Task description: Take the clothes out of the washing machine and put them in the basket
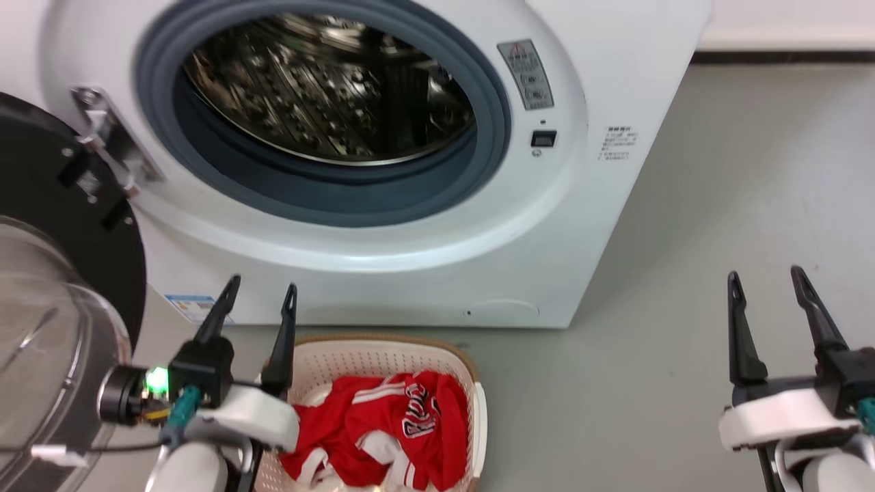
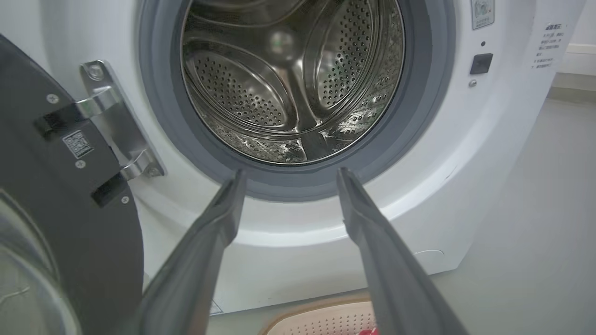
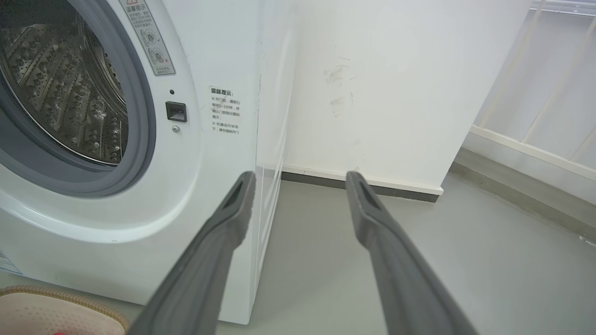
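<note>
1. Washing machine: white front-loader. Porthole open, grey rubber seal all round.
2. Door: black frame, glass bowl, swung out to the left on its steel hinge. Near the left arm.
3. Drum: perforated steel. Bare metal over every part that shows, the floor of the drum included in the left wrist view. No red fabric seen there.
4. Laundry basket: cream, perforated wall, brown woven-look rim. Stands on the grey floor just in front of the machine, below the porthole.
5. Clothes: red heap with white trim lying inside the basket, a lettered jersey uppermost. Whether the heap is one garment or two cannot be told.
6. Left claw: released, fingers apart, nothing between them. Hovers over the basket's left rim, pointing at the lower seal.
7. Right claw: released, holding nothing. Over bare floor, well apart from the machine's corner on the right.

Handling note (judgement): the transfer looks done or nearly so. The step in hand is best treated as a check. Look along the seal's lower fold, where a small item could hide. Keep the left arm off the door and hinge. Avoid snagging the heap or nudging the basket.
</note>
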Motion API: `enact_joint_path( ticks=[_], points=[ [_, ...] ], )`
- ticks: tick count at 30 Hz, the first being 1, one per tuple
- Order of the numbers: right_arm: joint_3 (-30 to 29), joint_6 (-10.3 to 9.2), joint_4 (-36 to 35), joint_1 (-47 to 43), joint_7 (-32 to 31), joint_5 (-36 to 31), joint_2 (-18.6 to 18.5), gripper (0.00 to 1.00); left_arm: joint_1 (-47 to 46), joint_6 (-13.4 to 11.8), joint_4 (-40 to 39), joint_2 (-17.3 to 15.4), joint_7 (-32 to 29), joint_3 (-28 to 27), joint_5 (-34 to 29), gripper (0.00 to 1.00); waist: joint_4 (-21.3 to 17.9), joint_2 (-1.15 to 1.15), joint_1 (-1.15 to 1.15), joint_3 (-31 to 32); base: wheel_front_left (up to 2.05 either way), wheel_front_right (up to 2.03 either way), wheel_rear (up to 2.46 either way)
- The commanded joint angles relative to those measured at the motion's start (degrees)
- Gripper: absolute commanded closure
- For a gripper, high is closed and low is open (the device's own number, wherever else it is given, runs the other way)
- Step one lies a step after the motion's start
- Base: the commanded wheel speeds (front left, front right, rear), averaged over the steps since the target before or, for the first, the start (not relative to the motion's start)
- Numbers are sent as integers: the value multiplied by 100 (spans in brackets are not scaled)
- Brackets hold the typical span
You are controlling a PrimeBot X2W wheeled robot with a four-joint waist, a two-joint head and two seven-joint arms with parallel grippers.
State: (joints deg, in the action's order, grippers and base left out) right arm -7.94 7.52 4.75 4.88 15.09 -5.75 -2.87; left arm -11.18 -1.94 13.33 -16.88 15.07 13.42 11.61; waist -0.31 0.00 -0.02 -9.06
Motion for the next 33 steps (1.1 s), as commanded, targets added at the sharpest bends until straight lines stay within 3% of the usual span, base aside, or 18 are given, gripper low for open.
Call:
enact_joint_path(
  ticks=[1, 7, 17, 33],
  points=[
    [-39, -6, 31, -176, 11, 54, -1, 0, 236, -68, -129, 78, 15, -87, -100, 0, 80, 0, 2, 239, 0, 0, 0],
    [-13, -6, 72, -458, 11, 98, 1, 0, 776, -139, -290, 338, 15, -384, -190, 0, 61, 0, 2, 505, 0, 0, 0],
    [0, -6, 71, -867, 11, 241, 0, 0, 1616, -55, -605, 805, 15, -848, -465, 0, -22, 0, 2, 852, 0, 0, 0],
    [-3, -6, 52, -903, 11, 263, 1, 0, 1668, 97, -816, 1061, 15, -1078, -943, 0, -52, 0, 2, 894, 0, 0, 0]
  ],
)
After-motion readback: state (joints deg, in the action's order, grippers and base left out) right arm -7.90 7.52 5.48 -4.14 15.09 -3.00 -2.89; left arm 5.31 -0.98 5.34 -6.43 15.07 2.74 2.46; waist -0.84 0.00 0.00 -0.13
